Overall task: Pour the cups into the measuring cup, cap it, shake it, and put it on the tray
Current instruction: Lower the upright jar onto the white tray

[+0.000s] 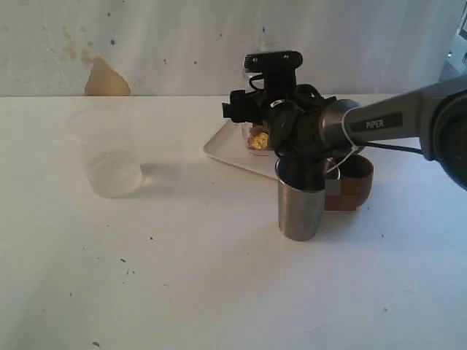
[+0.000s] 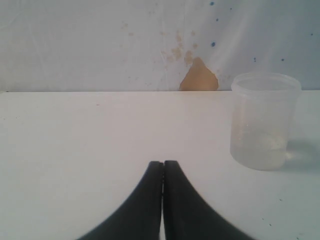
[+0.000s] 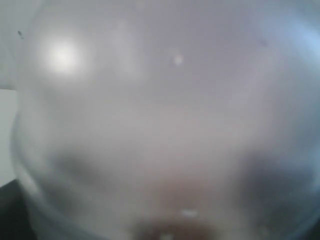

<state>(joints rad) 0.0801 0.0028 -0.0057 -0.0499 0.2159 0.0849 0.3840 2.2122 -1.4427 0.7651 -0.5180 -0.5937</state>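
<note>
The right gripper (image 1: 257,130) straddles the measuring cup (image 1: 255,142) on the tray (image 1: 219,149), for gripping or letting go; clamping cannot be told. Meanwhile the left gripper (image 2: 163,170) sits pinched together.

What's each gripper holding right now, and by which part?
Left gripper: shut, empty. Right gripper is around the measuring cup, mid-wall, on the tray; an actual grip cannot be confirmed.

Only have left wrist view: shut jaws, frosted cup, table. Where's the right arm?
Observer: Reaching over the tray, with the right gripper at the measuring cup.
Operator: Anything in that cup?
Observer: Yes, golden-orange bits at its bottom.
Operator: Where are the other two cups?
Observer: Both standing: the steel tumbler is in front of the tray, the wooden cup is beside it, toward the right arm's side.
</note>
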